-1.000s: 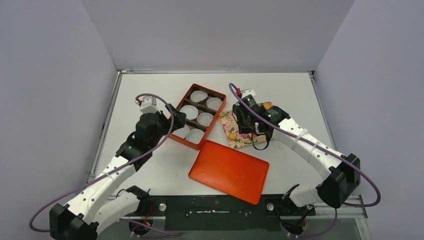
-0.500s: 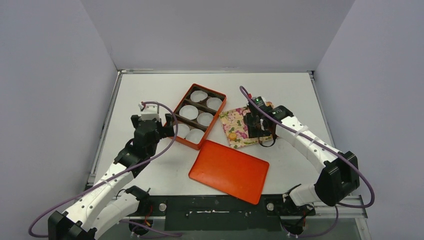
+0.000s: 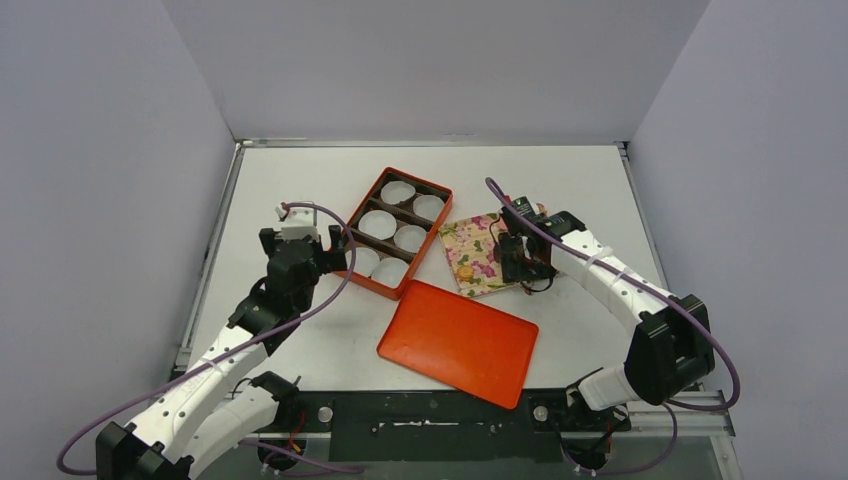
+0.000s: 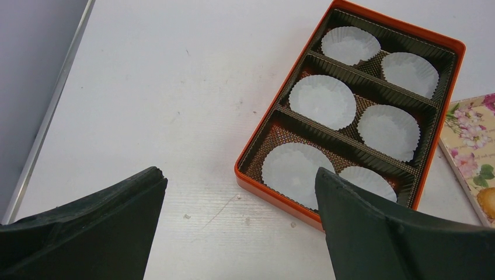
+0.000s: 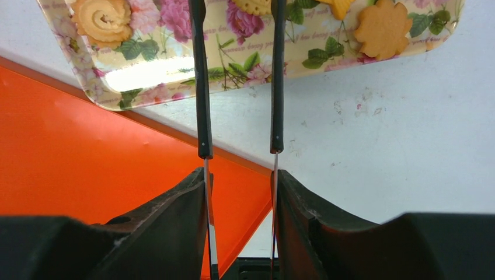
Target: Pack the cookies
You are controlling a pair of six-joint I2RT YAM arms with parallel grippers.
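Right pincer (image 5: 239, 181) pinches tweezers (image 5: 202, 87), tips reaching straight ahead over the floral tray (image 5: 175, 79) where the cookies (image 5: 105, 17) lie, making it the nearer arm by far; left pincer (image 4: 239, 198), spread wide, hangs beside the orange box (image 4: 257, 140) on the surface (image 4: 146, 87)

surface: white table (image 3: 300, 190) | on it: orange box (image 4: 281, 92), floral tray (image 3: 465, 243) just beside it, orange lid (image 3: 458, 342) nearer the arms
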